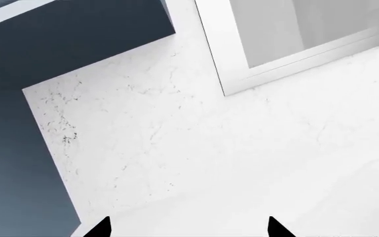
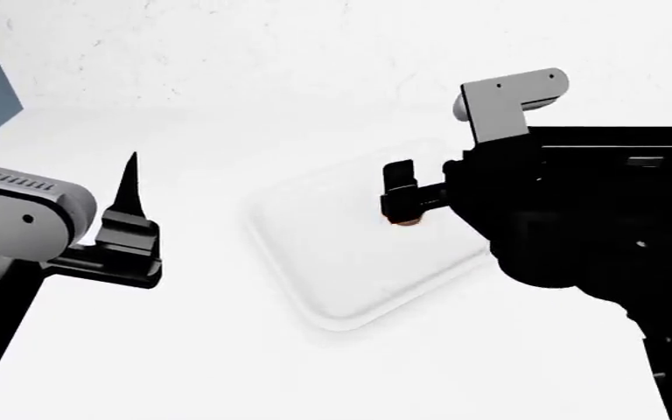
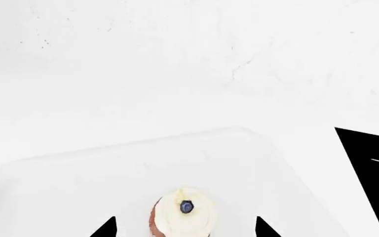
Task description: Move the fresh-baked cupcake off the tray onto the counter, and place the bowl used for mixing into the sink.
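Note:
The cupcake (image 3: 184,213), with a brown base, white frosting and a dark berry, stands on the white tray (image 3: 71,173). My right gripper (image 3: 184,228) is open, with one fingertip on each side of the cupcake and a gap to each. In the head view the right gripper (image 2: 399,199) hangs over the tray (image 2: 336,271) and only a brown sliver of the cupcake (image 2: 406,221) shows under it. My left gripper (image 1: 189,228) is open and empty over the bare white counter (image 1: 176,148), left of the tray (image 2: 59,149). The bowl is out of view.
A black shape (image 3: 370,173) at the edge of the right wrist view looks like a corner of the sink. The counter's end edge (image 1: 48,148) meets an upright dark blue surface. A white framed panel (image 1: 288,44) stands on the wall behind the counter.

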Available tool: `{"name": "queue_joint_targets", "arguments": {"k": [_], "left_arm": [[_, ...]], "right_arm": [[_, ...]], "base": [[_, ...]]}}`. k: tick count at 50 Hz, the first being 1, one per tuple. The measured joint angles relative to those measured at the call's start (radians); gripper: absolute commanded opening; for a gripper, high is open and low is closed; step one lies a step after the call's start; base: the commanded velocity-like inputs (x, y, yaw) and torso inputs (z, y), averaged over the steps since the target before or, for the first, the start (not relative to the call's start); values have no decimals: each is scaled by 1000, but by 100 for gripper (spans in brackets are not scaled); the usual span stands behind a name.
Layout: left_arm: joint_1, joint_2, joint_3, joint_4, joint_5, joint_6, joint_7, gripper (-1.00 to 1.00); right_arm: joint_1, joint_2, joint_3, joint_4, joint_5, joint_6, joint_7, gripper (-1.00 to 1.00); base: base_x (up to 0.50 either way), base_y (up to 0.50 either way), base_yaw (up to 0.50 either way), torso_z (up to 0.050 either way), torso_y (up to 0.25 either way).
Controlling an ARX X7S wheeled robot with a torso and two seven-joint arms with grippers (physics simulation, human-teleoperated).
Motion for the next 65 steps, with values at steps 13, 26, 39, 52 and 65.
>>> {"name": "queue_joint_targets", "arguments": {"k": [13, 26, 39, 52, 65], "left_arm": [[13, 4, 2, -3, 13, 1, 5, 100], [27, 4, 0, -6, 25, 9, 13, 100], [31, -4, -6, -1, 24, 12, 12, 100], [26, 1, -5, -1, 23, 6, 12, 100], [35, -1, -6, -2, 30, 8, 14, 100]], "right_arm": [[-33, -10, -36, 49, -47, -24, -45, 100], [-47, -32, -61, 127, -118, -79, -88, 100], [-58, -69, -99, 203, -185, -133, -157, 100], [-73, -92, -134, 249, -222, -167, -224, 100], [-80, -112, -154, 294, -251, -193, -249, 100]], "base": [[0, 0, 0, 0, 0], [0, 0, 0, 0, 0], [0, 0, 0, 0, 0], [0, 0, 0, 0, 0], [0, 0, 0, 0, 0]]}}
